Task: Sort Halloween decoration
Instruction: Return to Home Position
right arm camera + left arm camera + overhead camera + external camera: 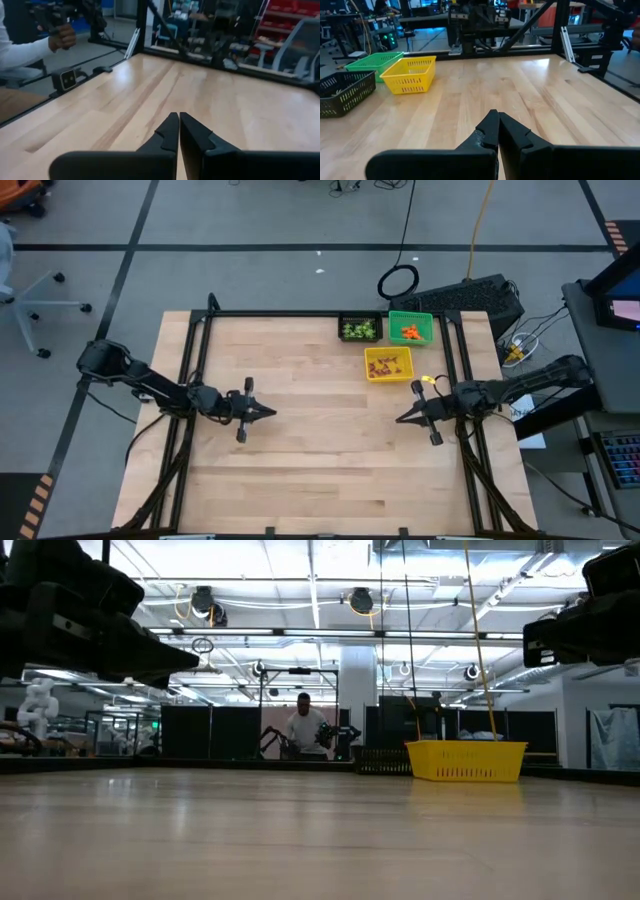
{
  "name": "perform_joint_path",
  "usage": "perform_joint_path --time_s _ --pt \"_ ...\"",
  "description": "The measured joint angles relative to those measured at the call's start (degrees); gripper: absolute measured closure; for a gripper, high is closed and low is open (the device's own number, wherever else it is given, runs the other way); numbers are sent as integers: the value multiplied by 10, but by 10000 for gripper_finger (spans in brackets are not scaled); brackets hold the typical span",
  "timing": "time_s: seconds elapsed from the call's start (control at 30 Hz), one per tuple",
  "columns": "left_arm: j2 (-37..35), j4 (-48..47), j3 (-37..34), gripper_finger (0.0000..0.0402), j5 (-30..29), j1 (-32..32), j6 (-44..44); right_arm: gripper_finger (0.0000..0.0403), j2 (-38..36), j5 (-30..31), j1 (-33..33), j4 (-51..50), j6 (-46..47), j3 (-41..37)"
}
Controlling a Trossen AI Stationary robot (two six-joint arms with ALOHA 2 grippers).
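Both grippers empty, fingers pressed together: left gripper (271,412) and right gripper (401,418) hover over the surface (320,470), tips facing, likely parked. Halloween decoration (410,333) sits colour-sorted in black bin (341,321), green bin (428,317), yellow bin (369,374).

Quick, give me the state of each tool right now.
Left tool: closed, holding nothing.
Right tool: closed, holding nothing.

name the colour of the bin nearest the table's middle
The bin is yellow; the high view shows it best.
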Motion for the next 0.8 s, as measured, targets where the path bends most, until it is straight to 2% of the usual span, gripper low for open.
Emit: perform_joint_path --time_s 0.4,0.8 --pt "-17 -8 0 393 0 0 5 403 -162 0 -51 -137 -29 0" --pt "-138 -101 0 393 0 0 15 403 -213 0 -104 -137 -76 0"
